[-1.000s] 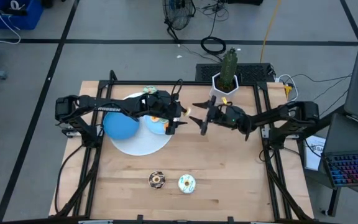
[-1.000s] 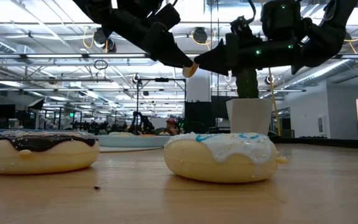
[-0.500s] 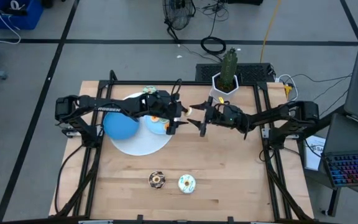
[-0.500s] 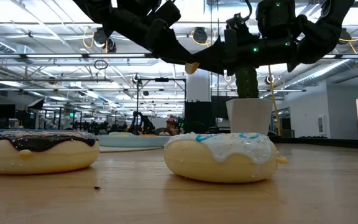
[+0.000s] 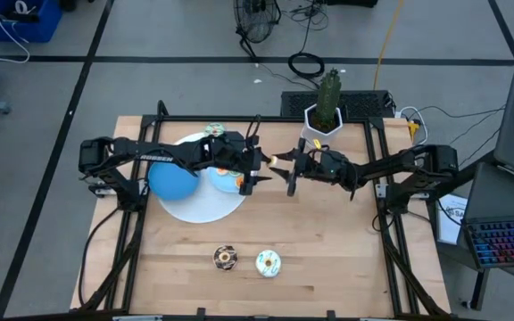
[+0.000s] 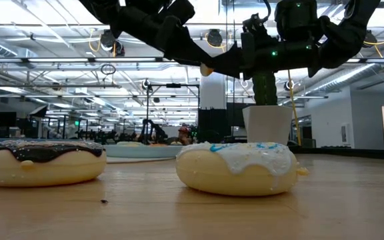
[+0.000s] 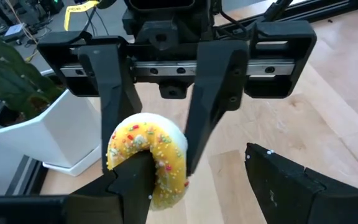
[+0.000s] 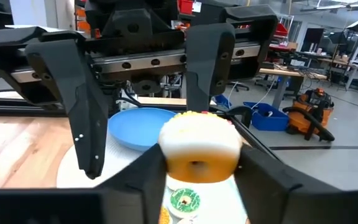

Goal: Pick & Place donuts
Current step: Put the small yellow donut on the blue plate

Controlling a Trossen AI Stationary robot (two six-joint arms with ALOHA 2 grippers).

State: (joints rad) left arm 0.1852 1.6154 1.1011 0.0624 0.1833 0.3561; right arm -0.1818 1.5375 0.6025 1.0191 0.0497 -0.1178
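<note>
Donuts iced chocolate [image 6: 42, 162] and white [image 6: 237, 167] lie at the low view's bottom. Above, at mid-frame in the high view, the left gripper [image 5: 255, 169] and right gripper [image 5: 290, 168] meet around a yellow sprinkled donut [image 7: 149, 157]. The left gripper still holds it, its fingers part open; the right gripper's fingers [image 7: 210, 99] are closing on it.

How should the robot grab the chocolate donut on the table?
Come straight down and pinch the chocolate donut across its outer rim. It lies flat, icing up, with its rounded sides free. The white-iced donut sits close beside it, so put the fingers on the other two sides.
</note>
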